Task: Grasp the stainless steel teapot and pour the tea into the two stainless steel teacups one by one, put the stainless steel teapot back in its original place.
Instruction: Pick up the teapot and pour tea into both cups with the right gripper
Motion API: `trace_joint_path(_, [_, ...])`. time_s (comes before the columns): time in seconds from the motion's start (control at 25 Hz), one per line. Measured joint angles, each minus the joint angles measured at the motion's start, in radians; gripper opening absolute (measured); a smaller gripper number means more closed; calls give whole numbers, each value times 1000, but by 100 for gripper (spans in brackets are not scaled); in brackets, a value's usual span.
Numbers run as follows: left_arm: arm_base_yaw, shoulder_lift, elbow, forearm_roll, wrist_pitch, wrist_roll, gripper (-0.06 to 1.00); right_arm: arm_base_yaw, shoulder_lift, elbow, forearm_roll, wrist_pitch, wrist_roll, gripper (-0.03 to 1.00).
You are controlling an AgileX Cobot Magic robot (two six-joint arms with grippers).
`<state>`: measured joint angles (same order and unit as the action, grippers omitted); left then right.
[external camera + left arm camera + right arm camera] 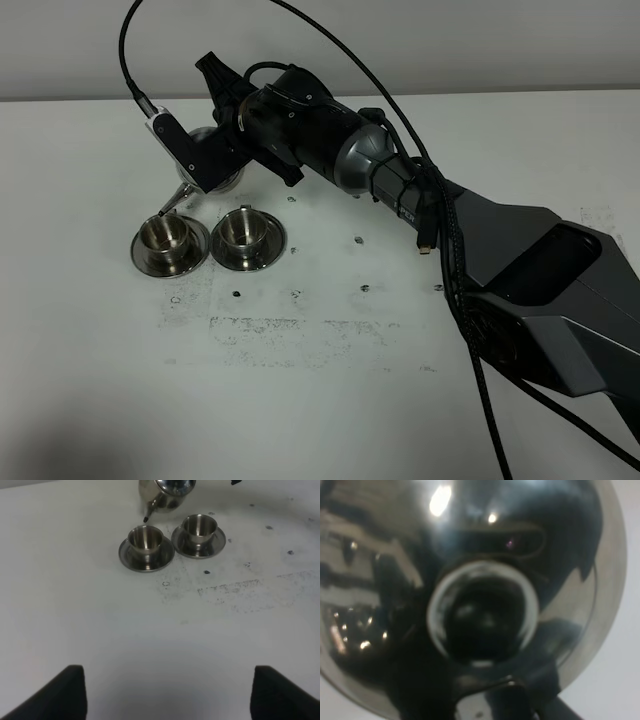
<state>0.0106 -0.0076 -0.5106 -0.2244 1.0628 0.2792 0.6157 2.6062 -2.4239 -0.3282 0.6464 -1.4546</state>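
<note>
The white table [330,410] carries 2 saucers. The right saucer [272,250] sits just beside the left saucer [143,258]. Dark scuff marks [300,330] lie near it.

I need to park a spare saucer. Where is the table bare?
Bare: the table in front of the left teacup and right teacup, and left of them. Crowded: behind them, where the right gripper holds the teapot, and along the right arm.

I see the shiny rounded stainless steel teapot [395,555] filling my view, blurred, its round lid knob [482,620] centred, white tabletop [620,670] beyond it
</note>
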Motion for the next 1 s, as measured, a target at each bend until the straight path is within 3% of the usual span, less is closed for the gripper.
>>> trace_joint_path(1.0, [0, 0, 0, 0, 0, -3, 65, 13, 0, 0, -116, -35, -1, 17])
